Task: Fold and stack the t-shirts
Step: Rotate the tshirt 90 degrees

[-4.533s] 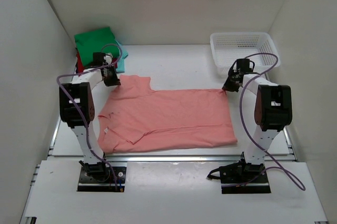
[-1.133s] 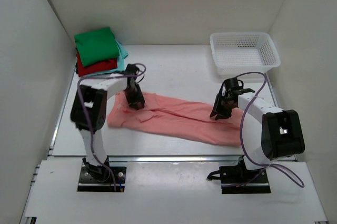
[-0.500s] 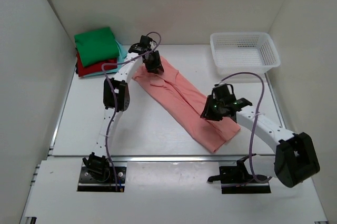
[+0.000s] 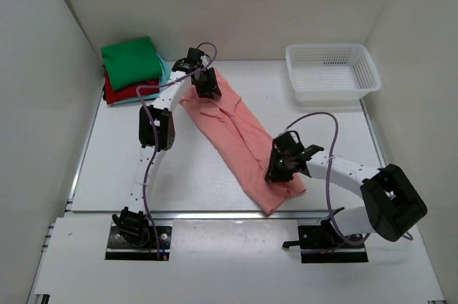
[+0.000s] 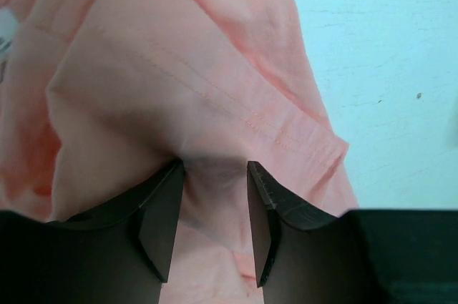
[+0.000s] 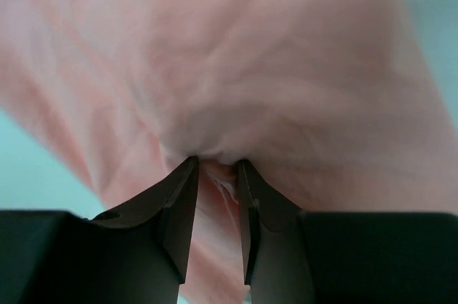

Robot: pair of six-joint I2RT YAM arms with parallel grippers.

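Note:
The salmon-pink t-shirt lies as a long narrow band running diagonally from the back left to the near middle of the table. My left gripper sits at its far end, beside the stack, with its fingertips open on the pink cloth. At the near end, my right gripper is partly open around a pinch of the shirt, a fold caught between its jaws. The folded green t-shirt tops a red one and a light teal one at the back left.
A white mesh basket stands at the back right. White walls close in the table on the left, back and right. The table's front edge runs just past the shirt's near end.
The shirt swung from lying left to right into a diagonal. My left gripper carried its end to the right and a little back, and my right gripper brought its end toward the near middle.

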